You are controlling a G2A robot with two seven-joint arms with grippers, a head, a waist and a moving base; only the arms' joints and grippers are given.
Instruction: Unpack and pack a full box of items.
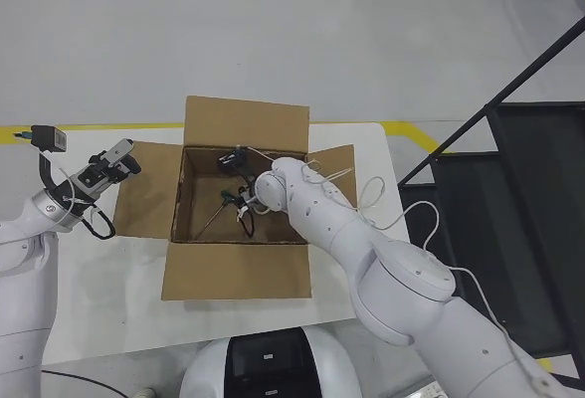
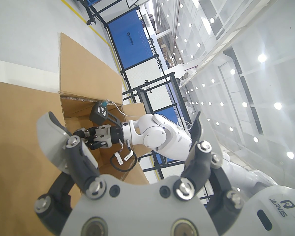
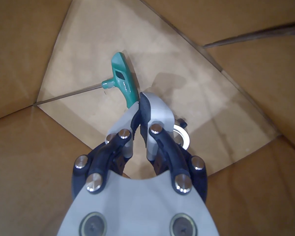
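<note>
Cardboard box [image 1: 238, 277]: my right gripper [image 3: 140, 100] dips inside, fingers together by the green T-handle key [image 3: 121, 74]; left gripper [image 1: 133, 159] hangs outside, spread apart.

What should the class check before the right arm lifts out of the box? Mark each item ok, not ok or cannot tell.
1. Right gripper shut on the green T-handle key: not ok, it is shut just beside the handle.
2. Key's shaft free of the box corner: cannot tell.
3. Box flaps folded open above the lift path: ok.
4. Left gripper open and outside the box: ok.
5. Metal ring beside the fingers, clear of the grip: cannot tell, partly hidden.
</note>
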